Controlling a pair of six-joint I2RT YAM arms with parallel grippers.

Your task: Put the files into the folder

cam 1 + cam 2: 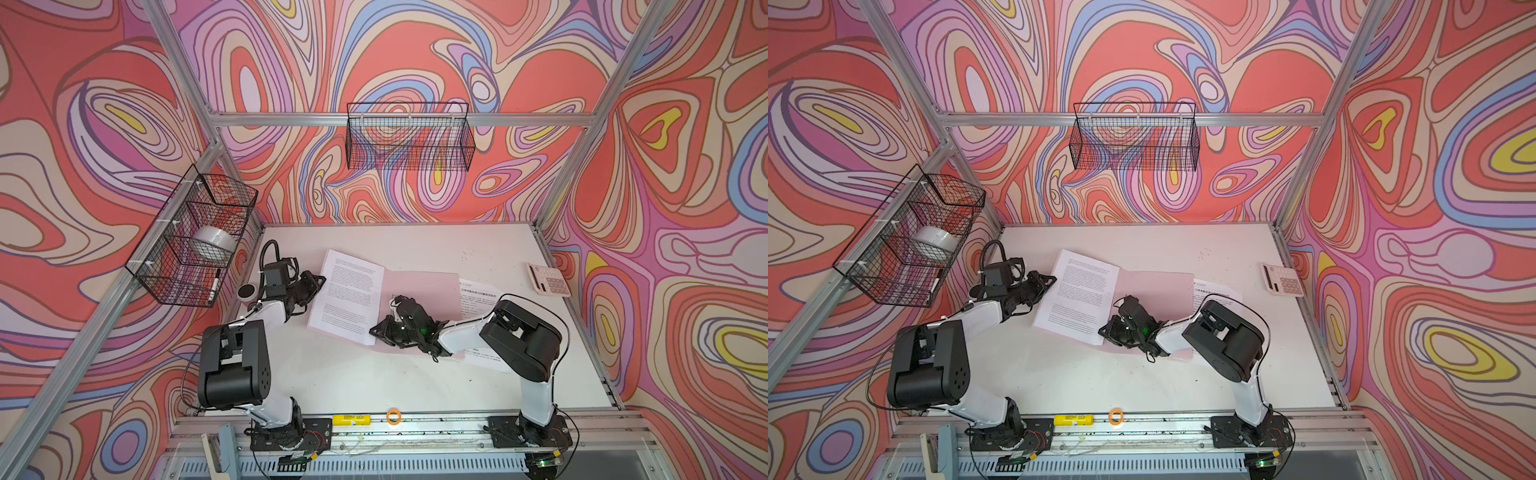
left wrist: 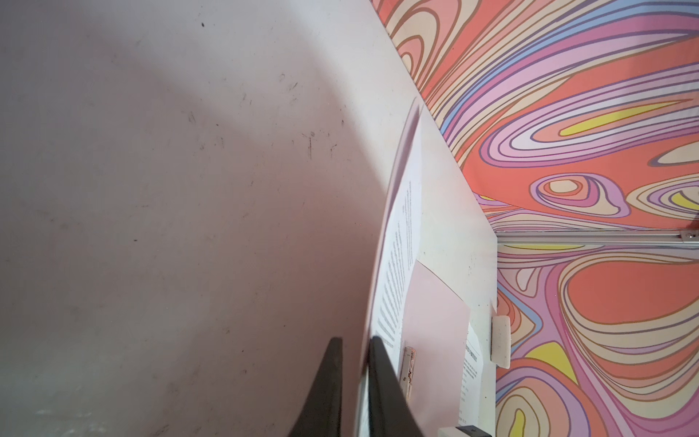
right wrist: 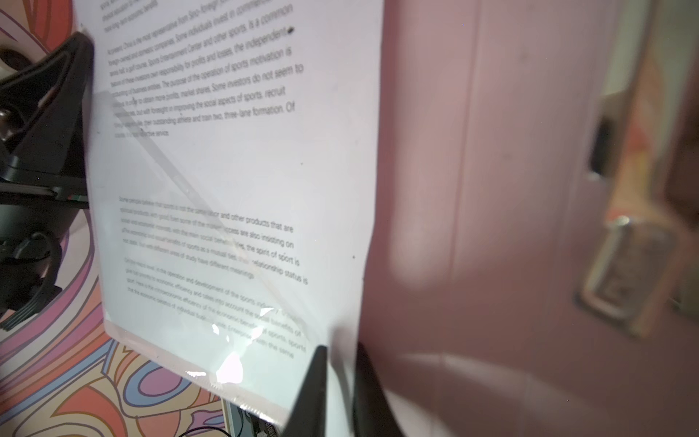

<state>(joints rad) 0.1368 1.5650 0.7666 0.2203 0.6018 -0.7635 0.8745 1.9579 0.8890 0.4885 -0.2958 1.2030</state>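
Two white text-dense sheets [image 1: 347, 297], pale-pink folder [image 1: 424, 286]

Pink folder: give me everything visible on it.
The folder is thin, pale pink plastic, lying open on the white table. A metal clip sits by its spine. The left half holds a printed sheet tucked under a clear corner flap; the right half is bare, with a headed sheet poking out at its right edge. The left tool pinches the outer left edge; the right tool straddles the sheet's right edge beside the spine, grip unclear.
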